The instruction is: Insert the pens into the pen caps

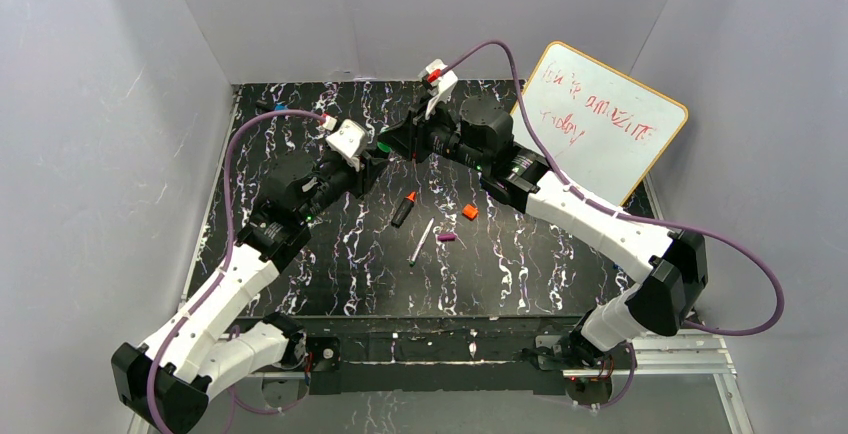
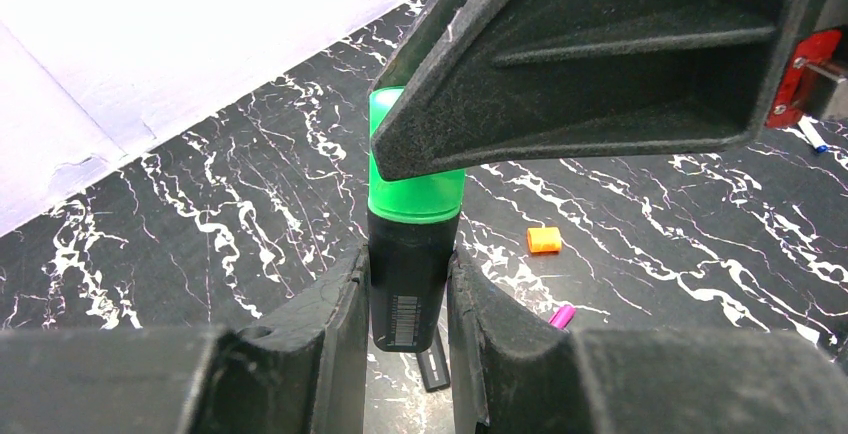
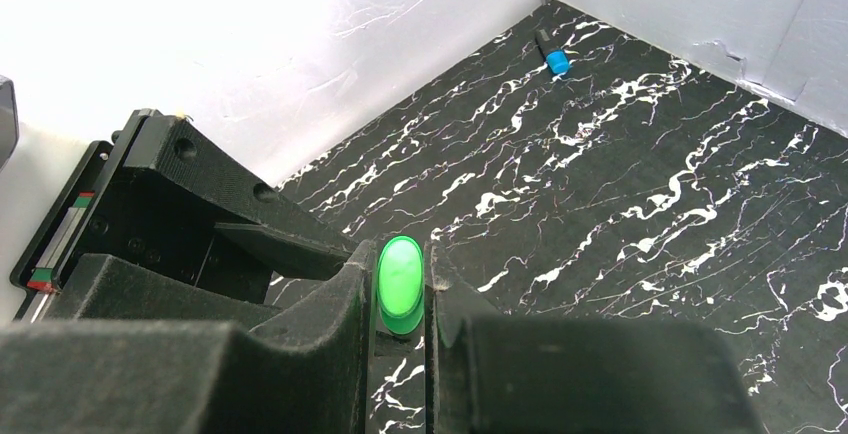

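Observation:
My left gripper (image 2: 408,269) is shut on the stubby black green-tipped marker (image 2: 408,289) and holds it above the table. The green cap (image 2: 414,189) sits over the marker's upper end. My right gripper (image 3: 402,272) is shut on that green cap (image 3: 399,284). The two grippers meet at mid table, the left (image 1: 368,161) beside the right (image 1: 402,140). The orange-tipped marker (image 1: 404,210), the white pen (image 1: 422,241), the orange cap (image 1: 470,212) and the purple cap (image 1: 446,238) lie loose on the table. The orange cap (image 2: 544,240) and purple cap (image 2: 562,316) also show in the left wrist view.
A whiteboard (image 1: 600,119) with red writing leans at the back right. A blue-capped marker (image 3: 550,52) lies near the far left corner, by the white walls. The black marbled table (image 1: 340,274) ends at a metal rail in front.

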Robot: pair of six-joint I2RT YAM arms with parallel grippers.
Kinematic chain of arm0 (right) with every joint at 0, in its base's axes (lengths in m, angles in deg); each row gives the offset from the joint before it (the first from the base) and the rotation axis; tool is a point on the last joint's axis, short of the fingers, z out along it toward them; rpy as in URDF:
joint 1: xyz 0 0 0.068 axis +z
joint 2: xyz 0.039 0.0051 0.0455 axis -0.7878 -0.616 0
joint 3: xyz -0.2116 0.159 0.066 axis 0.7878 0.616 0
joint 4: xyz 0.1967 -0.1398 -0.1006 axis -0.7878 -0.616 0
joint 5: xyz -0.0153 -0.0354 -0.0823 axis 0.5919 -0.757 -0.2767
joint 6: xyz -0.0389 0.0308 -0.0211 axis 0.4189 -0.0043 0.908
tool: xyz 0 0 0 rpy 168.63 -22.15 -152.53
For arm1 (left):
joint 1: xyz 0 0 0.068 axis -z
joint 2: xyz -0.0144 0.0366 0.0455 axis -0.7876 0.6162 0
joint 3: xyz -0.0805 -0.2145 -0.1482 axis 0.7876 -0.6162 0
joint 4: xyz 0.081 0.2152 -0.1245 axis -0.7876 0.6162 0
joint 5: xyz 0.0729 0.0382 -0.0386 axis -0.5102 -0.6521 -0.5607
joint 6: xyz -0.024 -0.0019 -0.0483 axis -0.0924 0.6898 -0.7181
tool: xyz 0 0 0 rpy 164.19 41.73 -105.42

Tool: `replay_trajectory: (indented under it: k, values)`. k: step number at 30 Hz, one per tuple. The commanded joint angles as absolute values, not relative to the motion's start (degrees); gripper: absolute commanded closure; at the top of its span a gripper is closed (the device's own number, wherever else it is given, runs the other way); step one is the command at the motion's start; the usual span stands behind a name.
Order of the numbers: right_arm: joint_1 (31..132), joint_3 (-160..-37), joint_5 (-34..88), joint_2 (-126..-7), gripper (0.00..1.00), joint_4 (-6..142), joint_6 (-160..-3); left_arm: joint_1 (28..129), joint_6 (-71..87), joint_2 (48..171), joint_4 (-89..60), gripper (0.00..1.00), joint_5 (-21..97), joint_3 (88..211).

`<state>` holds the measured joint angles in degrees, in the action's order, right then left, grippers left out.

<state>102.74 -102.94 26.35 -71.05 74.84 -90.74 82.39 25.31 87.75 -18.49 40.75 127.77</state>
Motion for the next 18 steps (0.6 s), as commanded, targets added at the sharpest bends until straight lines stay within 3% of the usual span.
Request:
replay_trajectory:
  k: [1, 18]
  values:
    - [106.6, -101.9, 34.2, -73.4, 0.99, 65.3, -91.7, 82.3, 25.4, 84.7, -33.1, 1.0, 40.8, 130.9]
    - [107.0, -98.4, 36.4, -75.2, 0.99, 65.8, -91.8, 82.3, 26.1, 85.0, -33.1, 1.0, 40.6, 134.8]
